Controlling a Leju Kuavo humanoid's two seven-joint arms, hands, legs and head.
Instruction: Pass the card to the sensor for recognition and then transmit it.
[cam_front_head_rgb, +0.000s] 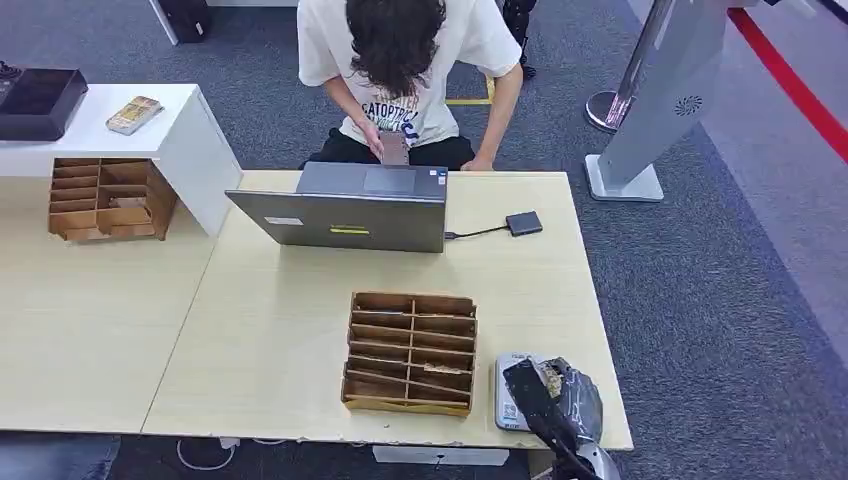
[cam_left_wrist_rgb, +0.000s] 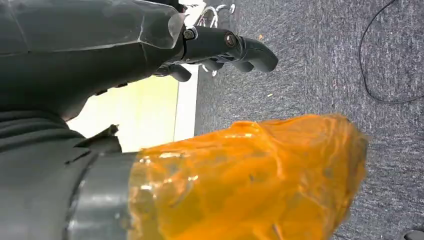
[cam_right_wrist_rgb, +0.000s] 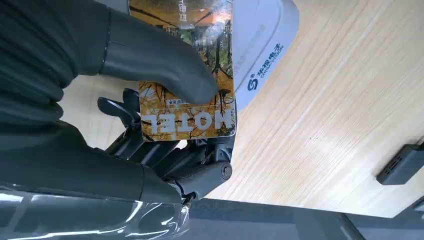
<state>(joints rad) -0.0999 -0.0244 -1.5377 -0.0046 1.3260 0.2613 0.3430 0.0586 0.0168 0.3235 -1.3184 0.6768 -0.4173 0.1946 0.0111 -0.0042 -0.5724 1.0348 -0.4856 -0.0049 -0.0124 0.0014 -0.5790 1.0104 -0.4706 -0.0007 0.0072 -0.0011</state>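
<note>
OK, my right hand pinches the hotel card between thumb and fingers, right over the white sensor at the near table edge. I'd call it the recognition step; handing the card on is still left. Left hand hangs off the table over carpet, fingers stretched out, holding nothing I can see. Just beside the sensor, a wooden slotted organizer with what look like cards lying in its slots. Further out a laptop, then a person beyond. Second organizer far left.
</note>
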